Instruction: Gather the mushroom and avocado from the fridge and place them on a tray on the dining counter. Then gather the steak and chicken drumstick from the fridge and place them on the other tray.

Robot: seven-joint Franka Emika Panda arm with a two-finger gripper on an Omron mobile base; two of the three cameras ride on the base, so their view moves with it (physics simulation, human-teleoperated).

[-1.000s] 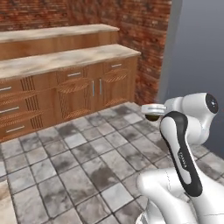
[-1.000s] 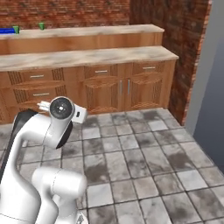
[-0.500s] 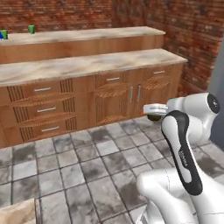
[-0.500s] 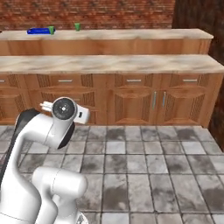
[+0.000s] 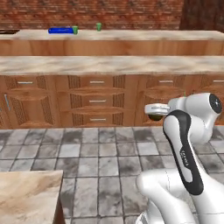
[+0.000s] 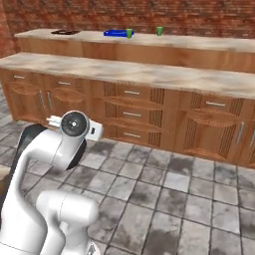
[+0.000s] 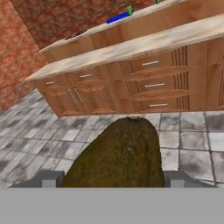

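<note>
**A:** What is the pincer (image 7: 114,177) doing?

**B:** In the hand view its two tips stand wide apart at the bottom, one on each side of the avocado (image 7: 117,155), and they are clamped on it. The avocado is a dark brown-green lump that bulges up between them and hides much of the floor in front.

**A:** Can you see it from the base?

**B:** In the left base view a dark rounded shape sits under the pale flange at the end of the arm (image 5: 188,144), at about the height of the lower drawers. I cannot tell from there how the fingers stand.

**A:** And beyond the hand?

**B:** Grey stone floor tiles (image 5: 105,162), then a long run of wooden cabinets (image 6: 134,117) with steel pulls, under a beige marble-look lower top (image 6: 149,73).

**A:** Where is the blue tray?

**B:** The tray (image 6: 116,33) lies on the dining worktop (image 6: 209,44), the higher ledge behind the cabinets, well apart from the arm. A green cup (image 6: 129,33) stands just beside its right end, and a second green cup (image 6: 159,31) stands further right.

**A:** The other tray?

**B:** The other tray (image 6: 64,32), dark and flat, lies on the same ledge left of the blue one. A brick wall (image 5: 92,11) rises behind.
</note>
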